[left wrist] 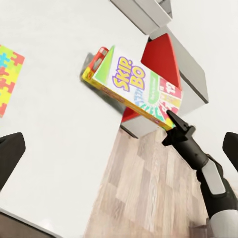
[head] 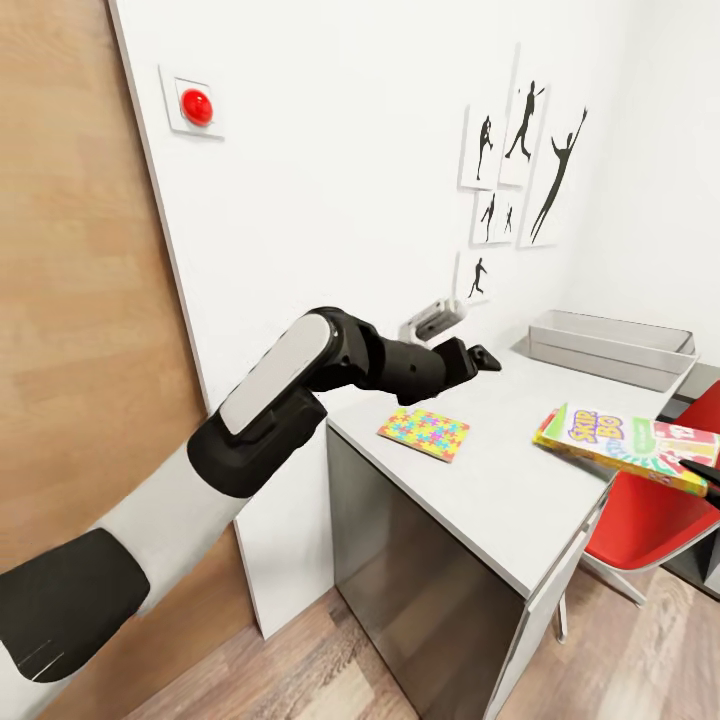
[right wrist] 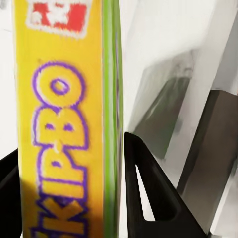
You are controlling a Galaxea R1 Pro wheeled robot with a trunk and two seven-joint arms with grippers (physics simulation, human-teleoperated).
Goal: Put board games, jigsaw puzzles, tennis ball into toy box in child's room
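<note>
skip-bo box clamped by right tool (mostly cropped).

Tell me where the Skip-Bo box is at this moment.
In the head view the Skip-Bo box is at the right, held by the right gripper over the table edge, before the red chair.

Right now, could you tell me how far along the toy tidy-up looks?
Nothing can be confirmed as done: the inside of the grey toy box isn't visible. In hand: the right gripper has its jaws closed on the Skip-Bo board game, held over the table's edge. Left: one jigsaw puzzle lies flat on the table; the left gripper is empty above it.
</note>
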